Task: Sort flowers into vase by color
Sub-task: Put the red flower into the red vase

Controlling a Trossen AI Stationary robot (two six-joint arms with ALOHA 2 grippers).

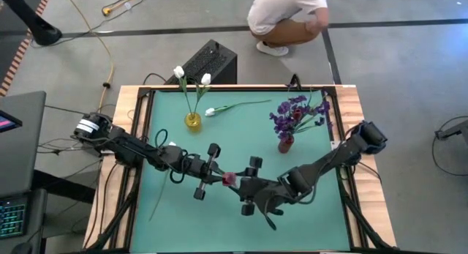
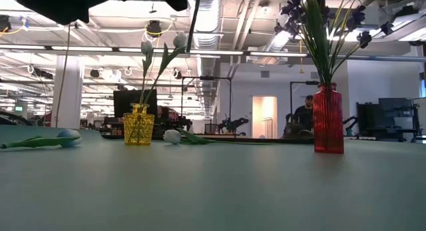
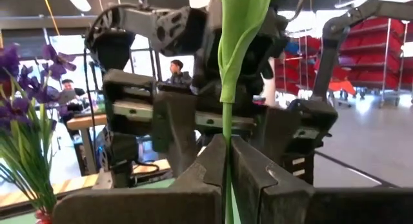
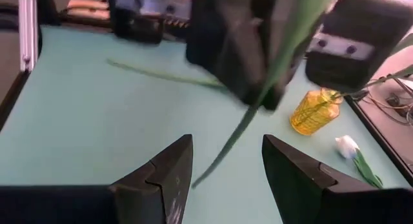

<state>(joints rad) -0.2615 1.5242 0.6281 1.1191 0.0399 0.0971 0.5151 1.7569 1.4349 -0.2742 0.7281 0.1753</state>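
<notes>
Red tulip clamped by left gripper | right gripper half open, empty, beside it | advice: close on stem squarely before release

Green table — yellow vase, red vase, white tulip

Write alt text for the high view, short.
Over a green table, the left gripper is shut on a dark red flower facing the open right gripper. Behind stand a yellow vase of white tulips and a red vase with purple spray.
</notes>
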